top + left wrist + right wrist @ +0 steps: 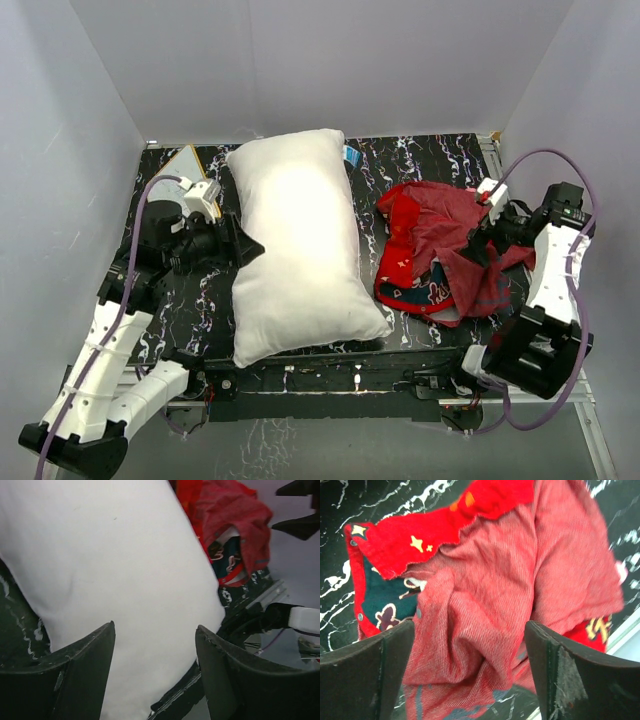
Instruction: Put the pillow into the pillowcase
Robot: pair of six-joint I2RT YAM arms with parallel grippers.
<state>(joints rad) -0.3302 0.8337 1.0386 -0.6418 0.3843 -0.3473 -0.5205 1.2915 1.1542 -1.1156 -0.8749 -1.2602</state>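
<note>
Plainly, the left tool (pixel 238 246) has its two fingers spread wide and grips nothing. In the left wrist view that tool (pixel 155 627) shows white fabric filling the whole gap between its dark fingers (pixel 85 672). It sits at the 9 o'clock edge of the pillow (pixel 300 245); whether the tips press the fabric I cannot tell.

The right tool (pixel 478 243) is likewise spread and grasps nothing. In its own wrist view the tool (pixel 470 625) hangs over creased red cloth, with one finger at each side of the picture. That cloth is the pillowcase (pixel 445 250), a crumpled heap with its duller red reverse mostly on top. Along the 11 o'clock rim of the pillowcase (pixel 485 590), a bright red strip with yellow stars shows. A dark blue patch lies at 9 o'clock.

The pillow lies flat in the middle of the black, white-veined table (pixel 420 160), its length running from about 12 to 5 o'clock, wholly outside the pillowcase. The heap lies just beside it at 3 o'clock.
</note>
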